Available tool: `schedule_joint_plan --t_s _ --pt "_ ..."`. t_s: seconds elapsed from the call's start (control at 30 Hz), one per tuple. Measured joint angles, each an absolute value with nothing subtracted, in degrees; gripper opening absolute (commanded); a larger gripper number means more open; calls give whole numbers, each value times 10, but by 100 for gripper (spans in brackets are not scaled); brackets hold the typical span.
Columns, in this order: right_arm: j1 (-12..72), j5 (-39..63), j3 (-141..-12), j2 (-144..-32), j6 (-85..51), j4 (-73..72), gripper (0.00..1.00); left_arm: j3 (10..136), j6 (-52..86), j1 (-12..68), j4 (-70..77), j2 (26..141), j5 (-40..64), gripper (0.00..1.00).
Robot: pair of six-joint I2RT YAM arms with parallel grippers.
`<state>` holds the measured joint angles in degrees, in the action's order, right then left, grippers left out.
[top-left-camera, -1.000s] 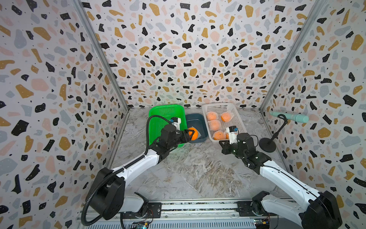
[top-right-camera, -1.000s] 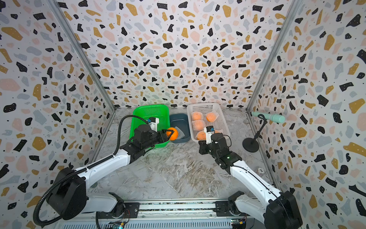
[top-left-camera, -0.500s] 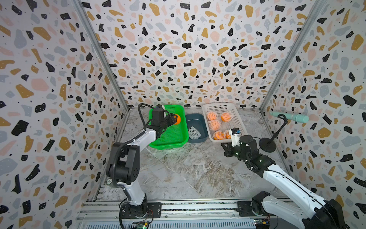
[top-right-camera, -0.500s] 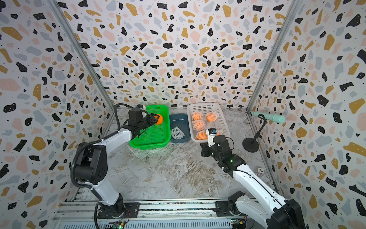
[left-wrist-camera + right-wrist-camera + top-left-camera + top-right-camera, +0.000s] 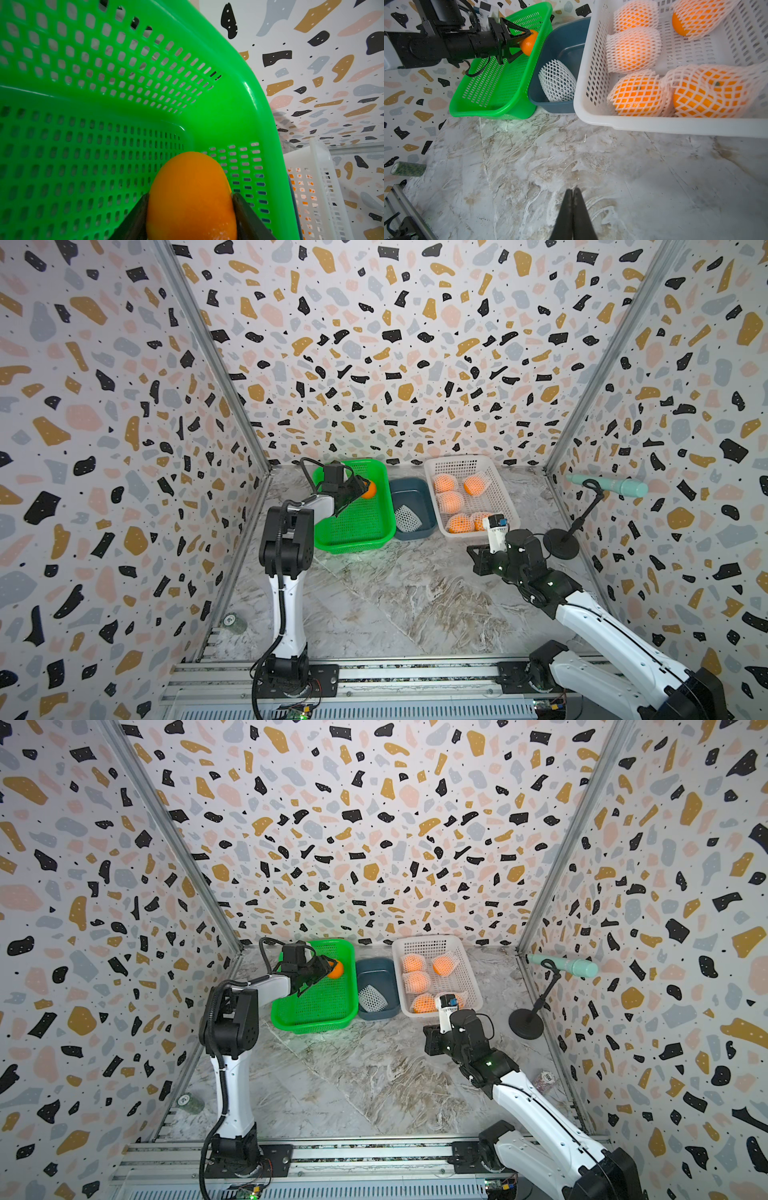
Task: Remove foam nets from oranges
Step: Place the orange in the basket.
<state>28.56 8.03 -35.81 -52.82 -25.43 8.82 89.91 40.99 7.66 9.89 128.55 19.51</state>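
Note:
A bare orange [image 5: 368,489] [image 5: 336,969] [image 5: 191,195] [image 5: 528,43] hangs over the far right corner of the green basket [image 5: 353,539] [image 5: 239,108] [image 5: 492,110]. My left gripper [image 5: 362,490] [image 5: 190,199] [image 5: 526,42] is shut on it, one finger on each side. Several oranges in white foam nets [image 5: 451,502] [image 5: 636,93] lie in the white basket [image 5: 457,462] [image 5: 654,126]. An empty foam net [image 5: 407,519] [image 5: 557,81] lies in the blue bin [image 5: 409,489]. My right gripper [image 5: 477,559] [image 5: 573,190] is shut and empty, low over the marble in front of the white basket.
A black stand [image 5: 561,545] holding a teal handle [image 5: 606,485] is at the right wall. A small green roll [image 5: 232,623] [image 5: 408,168] lies by the left wall, another roll [image 5: 544,1078] near the right wall. The metal rail [image 5: 415,676] runs along the front.
My left arm swung from beside the blue bin back and left over the green basket, carrying the bare orange. The right arm drew back a little from the white basket.

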Motion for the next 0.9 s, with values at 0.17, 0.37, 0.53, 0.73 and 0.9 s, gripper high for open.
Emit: schedule_joint_plan --t_s 0.17,0.37,0.53,0.73,0.9 --pt "286 81 -354 -523 -257 94 8 926 427 76 104 1317 199 74" --pt "286 81 -354 -512 -259 95 11 939 427 75 87 1320 190 82" --pt "286 81 -354 -509 -261 95 17 945 420 73 74 1318 175 85" --pt "280 71 -354 -504 -264 96 22 930 408 65 54 1288 159 85" --pt "251 69 -354 -502 -262 100 25 913 390 62 41 1224 147 86"
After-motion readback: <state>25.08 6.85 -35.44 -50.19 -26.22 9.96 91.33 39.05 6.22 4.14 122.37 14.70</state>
